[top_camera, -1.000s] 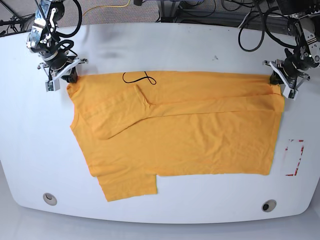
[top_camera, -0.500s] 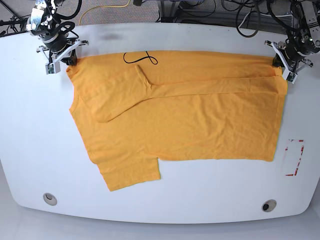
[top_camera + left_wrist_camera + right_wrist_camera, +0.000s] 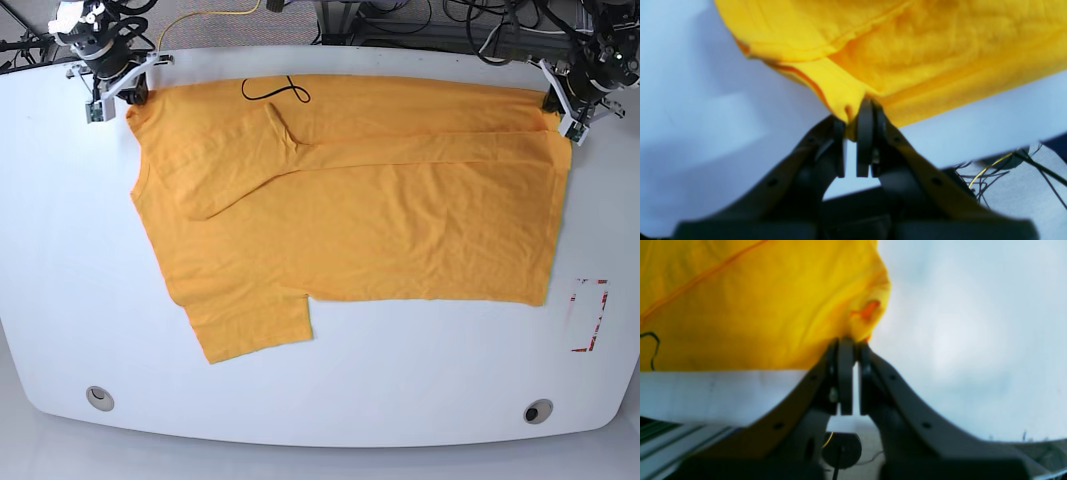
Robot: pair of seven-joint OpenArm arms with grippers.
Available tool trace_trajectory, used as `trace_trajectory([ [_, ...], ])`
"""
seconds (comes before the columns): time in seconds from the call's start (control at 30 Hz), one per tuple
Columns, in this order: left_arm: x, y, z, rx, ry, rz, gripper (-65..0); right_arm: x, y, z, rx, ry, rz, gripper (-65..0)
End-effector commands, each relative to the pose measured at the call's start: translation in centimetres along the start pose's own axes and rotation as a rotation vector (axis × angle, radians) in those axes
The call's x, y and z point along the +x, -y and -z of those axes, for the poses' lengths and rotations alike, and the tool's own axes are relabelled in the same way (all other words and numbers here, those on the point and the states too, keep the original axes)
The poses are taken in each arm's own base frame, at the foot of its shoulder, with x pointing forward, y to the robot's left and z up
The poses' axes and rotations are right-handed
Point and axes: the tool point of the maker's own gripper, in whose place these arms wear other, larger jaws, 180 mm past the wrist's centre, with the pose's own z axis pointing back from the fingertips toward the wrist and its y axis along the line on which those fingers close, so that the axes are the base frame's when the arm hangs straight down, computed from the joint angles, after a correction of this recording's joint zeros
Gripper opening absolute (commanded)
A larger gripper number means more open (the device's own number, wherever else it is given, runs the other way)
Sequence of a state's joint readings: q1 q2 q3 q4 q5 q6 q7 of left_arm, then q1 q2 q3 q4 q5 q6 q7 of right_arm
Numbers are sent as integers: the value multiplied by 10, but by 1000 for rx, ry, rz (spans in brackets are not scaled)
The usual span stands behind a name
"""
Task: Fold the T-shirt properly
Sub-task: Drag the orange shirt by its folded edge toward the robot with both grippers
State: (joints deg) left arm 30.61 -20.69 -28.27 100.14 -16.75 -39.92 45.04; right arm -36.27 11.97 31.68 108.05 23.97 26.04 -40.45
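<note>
T-shirt (image 3: 350,210) is held up by its far edge, its near part on the table (image 3: 60,280)

A white bench (image 3: 420,380) with rounded corners fills the scene, evenly lit. Black cables (image 3: 500,40) and 1 yellow cable (image 3: 205,17) lie beyond its far edge.

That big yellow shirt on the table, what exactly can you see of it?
The T-shirt is plain orange-yellow, soft-looking knit fabric, lightly creased, its far edge held up off the white table and its near part resting on it. One short sleeve sticks out at the near edge, and a long diagonal crease crosses the upper part. A thin black squiggle sits near its far edge. The left hand and right hand each pinch a far corner.
</note>
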Motion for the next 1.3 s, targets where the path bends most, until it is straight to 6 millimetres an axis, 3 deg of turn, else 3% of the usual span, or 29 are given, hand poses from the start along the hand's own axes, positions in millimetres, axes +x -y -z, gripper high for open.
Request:
trace_trajectory([
  [0.0, -5, 0, -11, 13, -11, 29, -648, 7, 1, -11, -3, 29, -20, -648],
  [0.77, -39, 17, -14, -23, -83, 19, -648, -10, 1, -16, 0, -11, -16, -644],
  [1.27, -37, 19, -11, -32, -74, 8, -650, -11, 2, -14, -7, -21, -20, -624],
])
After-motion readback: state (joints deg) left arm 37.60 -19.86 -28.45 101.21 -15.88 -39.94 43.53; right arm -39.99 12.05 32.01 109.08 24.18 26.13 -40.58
